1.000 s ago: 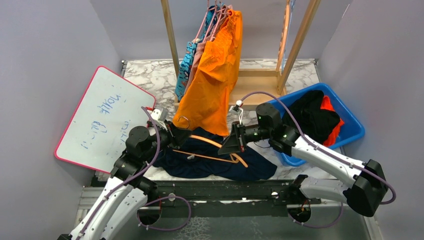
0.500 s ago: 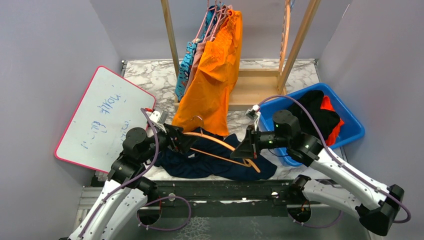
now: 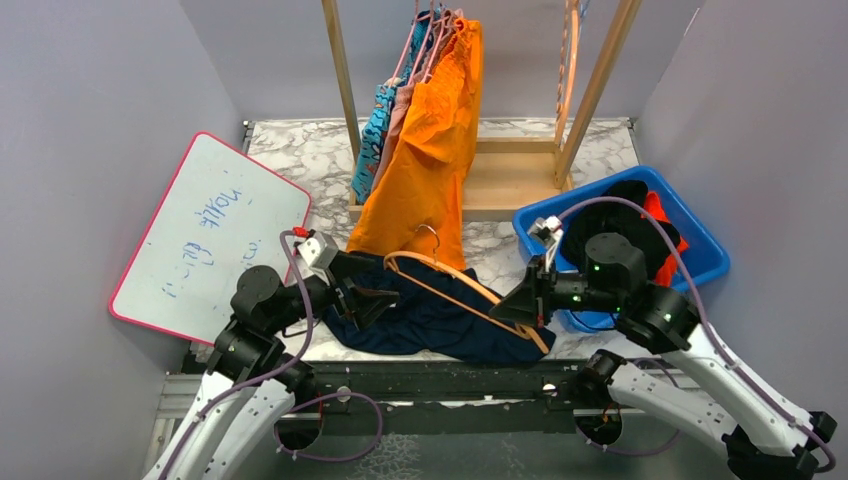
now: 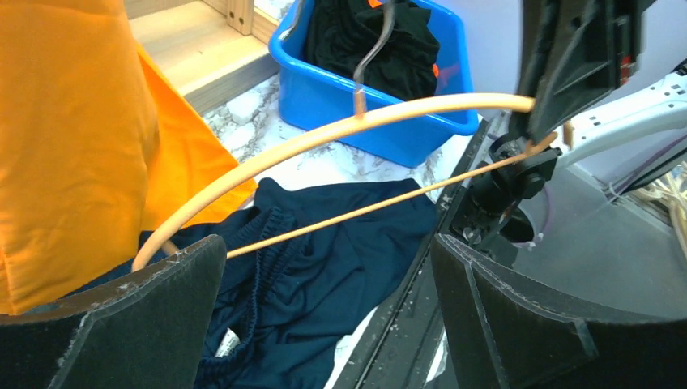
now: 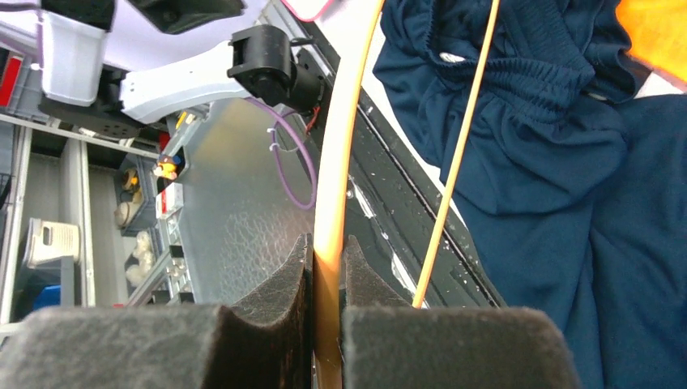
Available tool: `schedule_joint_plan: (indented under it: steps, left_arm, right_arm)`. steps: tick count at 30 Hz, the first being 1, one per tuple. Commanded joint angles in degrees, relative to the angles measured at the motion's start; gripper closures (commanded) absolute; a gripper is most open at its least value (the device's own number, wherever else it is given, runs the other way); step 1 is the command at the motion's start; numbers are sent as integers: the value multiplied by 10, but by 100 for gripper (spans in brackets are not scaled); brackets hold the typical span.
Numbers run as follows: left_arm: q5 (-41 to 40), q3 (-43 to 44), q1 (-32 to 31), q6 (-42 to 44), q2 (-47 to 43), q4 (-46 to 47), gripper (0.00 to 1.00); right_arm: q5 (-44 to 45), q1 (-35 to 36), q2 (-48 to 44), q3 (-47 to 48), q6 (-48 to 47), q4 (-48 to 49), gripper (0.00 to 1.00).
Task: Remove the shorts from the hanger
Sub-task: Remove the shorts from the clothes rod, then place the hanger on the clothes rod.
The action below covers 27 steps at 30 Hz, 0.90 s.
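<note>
Change, hanger: the wooden hanger has swung right, still over the navy shorts, which lie crumpled at the table's near edge.
Change, left gripper: has let go; jaws now spread wide over the navy shorts.
Right gripper: pinched tight on the hanger's arm.
Room: plain lilac walls.
Surface: marble table bearing a wooden rack hung with orange shorts, a whiteboard and a blue bin.
</note>
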Motion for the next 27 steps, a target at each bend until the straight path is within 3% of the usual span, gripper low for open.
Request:
schedule_joint_plan:
  steps: [1,4,9,12,17,20,27]
  left_arm:
    - [-51,-1,3,34,-19,9,1]
    - [-126,-19,3,32,-25,5,1]
    - [-199,-28,3,28,-22,-9,1]
    - [-246,-29,3,31,-18,-26,1]
    - [-244,-27,3,29,-7,-36,1]
    - [-241,-27,3,30,1,-36,1]
    - [-238,-27,3,33,20,-38,1]
  right_arm:
    - [15,0,-43,67,-21,-53,99]
    - [28,0,-70,100,-27,-85,99]
    - [144,0,-86,176,-50,-205,99]
    - [184,0,-109,178,-57,-206,99]
    - [261,0,-109,171,-54,-201,99]
    - [299,0,-109,163,-53,-172,99]
    - [373,-1,-89,103,-44,0,99]
